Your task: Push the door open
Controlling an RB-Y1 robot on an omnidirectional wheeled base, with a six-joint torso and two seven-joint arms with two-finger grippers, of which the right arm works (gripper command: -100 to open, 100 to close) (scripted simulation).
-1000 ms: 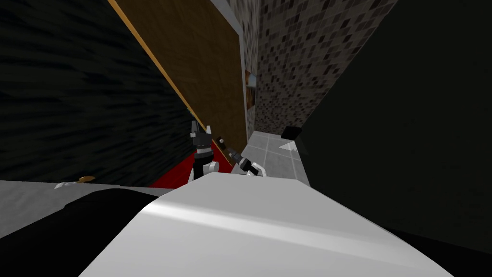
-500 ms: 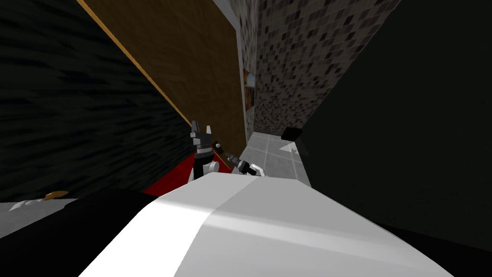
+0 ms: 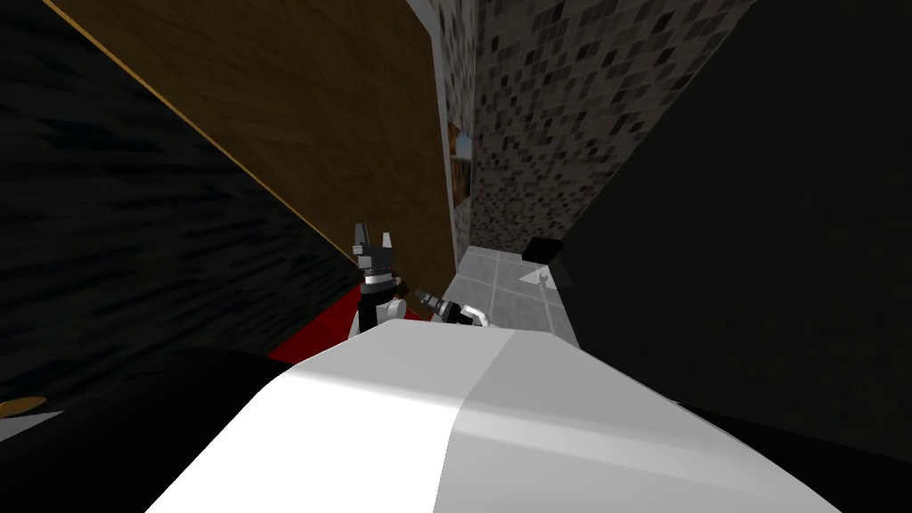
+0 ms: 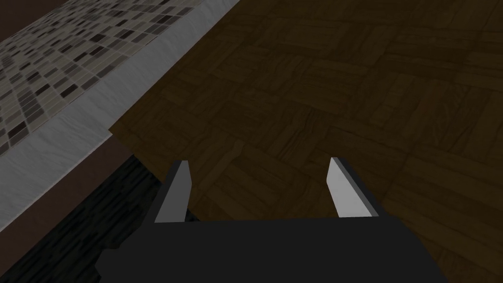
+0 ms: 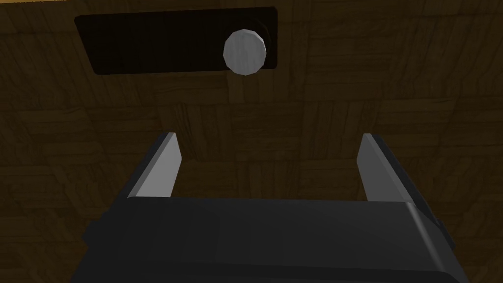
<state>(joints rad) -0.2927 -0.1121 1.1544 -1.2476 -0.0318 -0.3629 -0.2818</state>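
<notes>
The brown wood-patterned door point(image 3: 356, 116) stands ajar, its panel close ahead of both hands: mid-push, I judge. The right gripper point(image 5: 267, 135), spread wide and empty, faces the panel just short of the pale knob point(image 5: 244, 51); the left gripper point(image 4: 258, 161) is likewise spread and empty. The next move calls for a square press forward beside the knob.

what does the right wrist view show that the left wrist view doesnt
Right wrist, not left: a round grey knob on a dark plate, just beyond the open right gripper.
Left wrist, not right: a grey frame strip and a mosaic tiled wall past the door's edge, beside the open left gripper.
Both: the brown wood-patterned door close ahead of the fingers.
</notes>
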